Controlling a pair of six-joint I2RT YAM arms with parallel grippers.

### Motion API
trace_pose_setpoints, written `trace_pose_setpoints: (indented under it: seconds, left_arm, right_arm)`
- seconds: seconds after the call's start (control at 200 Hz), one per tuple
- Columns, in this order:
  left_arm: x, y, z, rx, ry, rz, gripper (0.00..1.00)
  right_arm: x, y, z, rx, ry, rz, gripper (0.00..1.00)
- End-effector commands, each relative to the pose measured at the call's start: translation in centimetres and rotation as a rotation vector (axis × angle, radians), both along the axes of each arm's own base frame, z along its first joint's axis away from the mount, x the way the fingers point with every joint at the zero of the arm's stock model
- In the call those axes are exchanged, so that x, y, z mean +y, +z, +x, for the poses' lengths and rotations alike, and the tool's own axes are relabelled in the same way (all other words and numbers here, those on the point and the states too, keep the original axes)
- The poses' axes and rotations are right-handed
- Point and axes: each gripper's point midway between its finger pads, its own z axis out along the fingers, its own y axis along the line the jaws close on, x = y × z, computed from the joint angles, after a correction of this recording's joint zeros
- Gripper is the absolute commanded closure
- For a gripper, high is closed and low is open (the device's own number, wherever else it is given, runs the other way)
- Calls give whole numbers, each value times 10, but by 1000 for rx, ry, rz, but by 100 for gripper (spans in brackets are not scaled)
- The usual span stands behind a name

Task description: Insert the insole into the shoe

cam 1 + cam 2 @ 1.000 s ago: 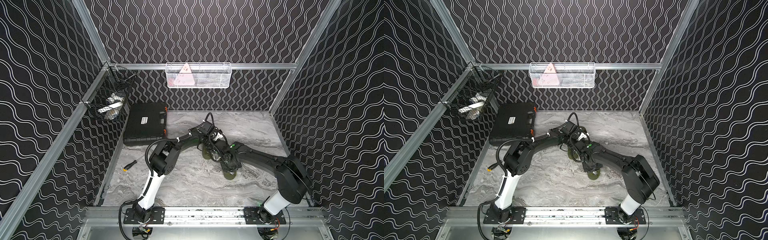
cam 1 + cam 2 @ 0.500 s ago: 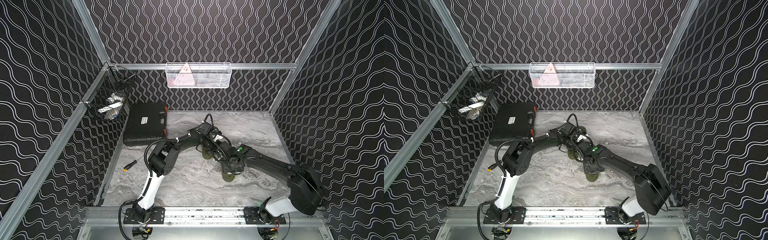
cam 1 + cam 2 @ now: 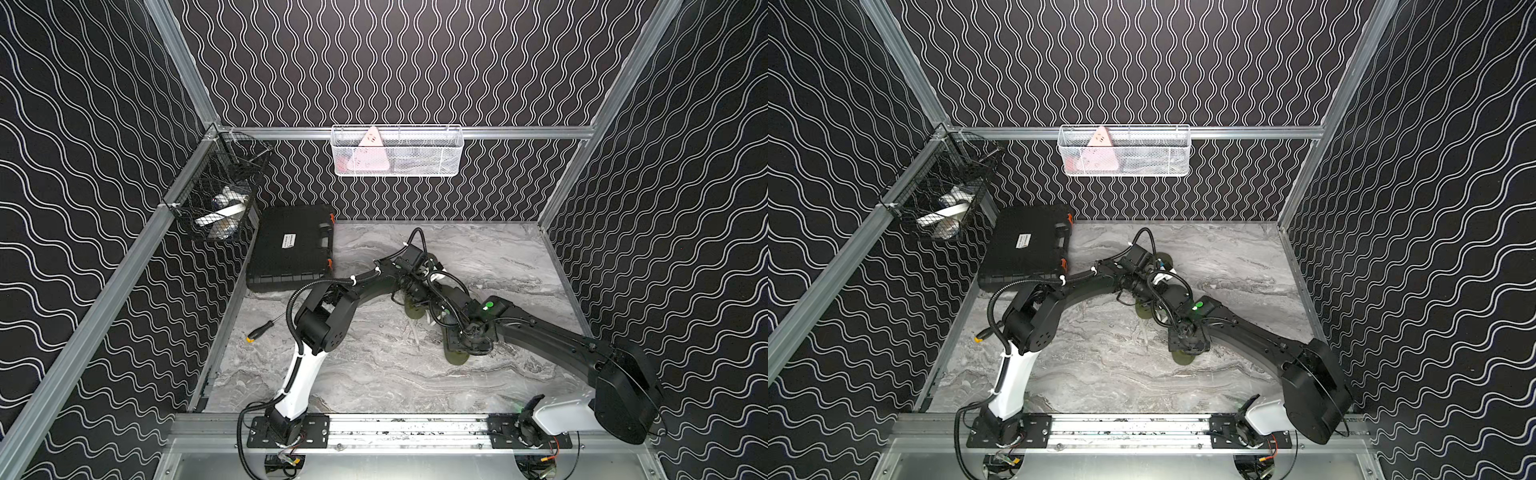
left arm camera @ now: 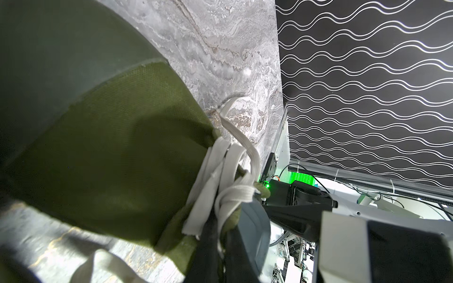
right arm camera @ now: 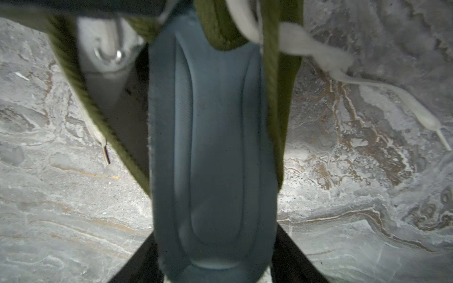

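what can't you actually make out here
- Insole front end: right wrist view, hidden inside the shoe.
- Right end effector: same view, blurred; grip on insole unclear.
- Shoe in both top views: mostly covered by the arms.
- Left end effector fingertips: left wrist view, buried under laces.

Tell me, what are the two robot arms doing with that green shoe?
They're fitting a grey-blue insole into it. The left pincer is shut on the green shoe by its white laces, steadying it on the marble table. The insole's front is inside the shoe, but its heel end sticks out between the fingers of the right pincer. I can't tell whether that pincer is squeezing it.
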Motion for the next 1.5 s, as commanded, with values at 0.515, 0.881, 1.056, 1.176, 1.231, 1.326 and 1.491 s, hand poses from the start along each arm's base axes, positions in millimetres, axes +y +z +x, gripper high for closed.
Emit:
trace_pose_setpoints:
  seconds: [0.515,0.881,1.056,1.176,1.231,1.326,1.491]
  left_arm:
    - [-6,1,-16,21,-12,-13,100]
    - [-4,1,-18,23,-20,-2,100]
    - [-5,-1,-11,21,-3,2,100]
    - [-7,-1,-8,17,7,1,100]
    - [-7,0,-8,13,11,0,100]
    - [-7,2,-7,10,15,-2,100]
    - [-7,0,-7,8,12,9,100]
  right_arm:
    - [10,-10,17,-35,16,-4,91]
    - [-28,-27,24,7,-134,-109,90]
    - [-42,-23,20,6,-138,-151,84]
    - [-39,-12,22,-6,-125,-133,58]
    - [-36,-2,22,-17,-124,-112,51]
    - [-32,15,19,-26,-136,-62,42]
    - [-36,40,13,-59,-145,-34,33]
